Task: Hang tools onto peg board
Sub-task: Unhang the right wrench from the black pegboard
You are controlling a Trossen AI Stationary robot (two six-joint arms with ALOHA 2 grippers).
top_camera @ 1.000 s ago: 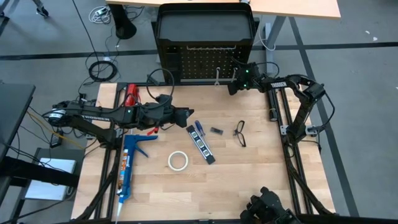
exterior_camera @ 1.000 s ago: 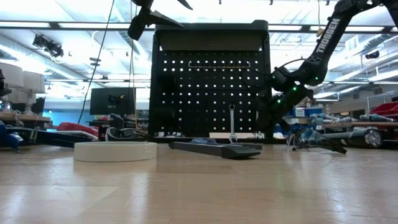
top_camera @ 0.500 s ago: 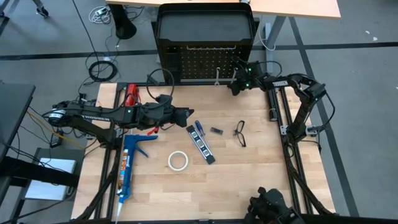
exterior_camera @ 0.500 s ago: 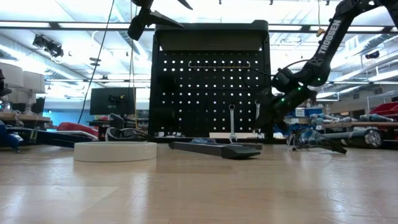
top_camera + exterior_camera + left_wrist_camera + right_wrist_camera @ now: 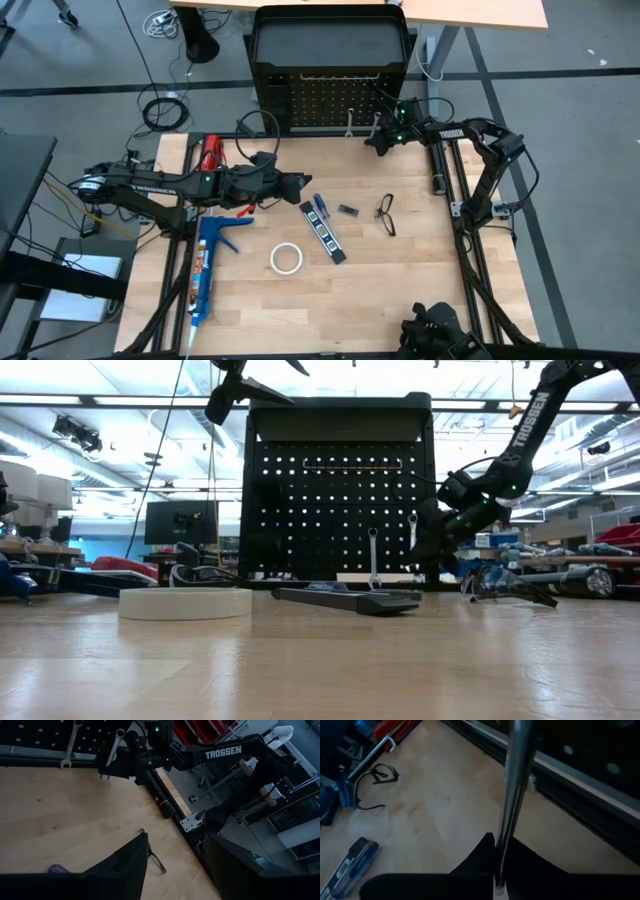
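— What's changed for us in the last second?

— Our right gripper (image 5: pixel 378 133) has swung in along the foot of the peg board (image 5: pixel 320 100), and the wrench (image 5: pixel 412 538) it carries now stands nearly upright against the holes. A moment ago that wrench was out of sight behind the arm in the low view; now we see it just beside the hung wrench (image 5: pixel 372 558), and a little higher.

— Fingers?

— Clamped together on the wrench shaft — the right wrist view shows the steel bar rising straight out of them (image 5: pixel 496 865).

— And our left side?

— The left gripper (image 5: pixel 296 187) hasn't moved; it waits over the table's left half, its fingers spread apart and holding nothing.

— So where does that leave the task?

— One wrench is up, the second is at the board but we judge it not yet hooked. Whether its ring is over a peg we cannot tell. On the table the white tape roll (image 5: pixel 286 258), the blue-handled screwdriver (image 5: pixel 320 206) and a pair of safety glasses (image 5: pixel 387 214) wait their turn.
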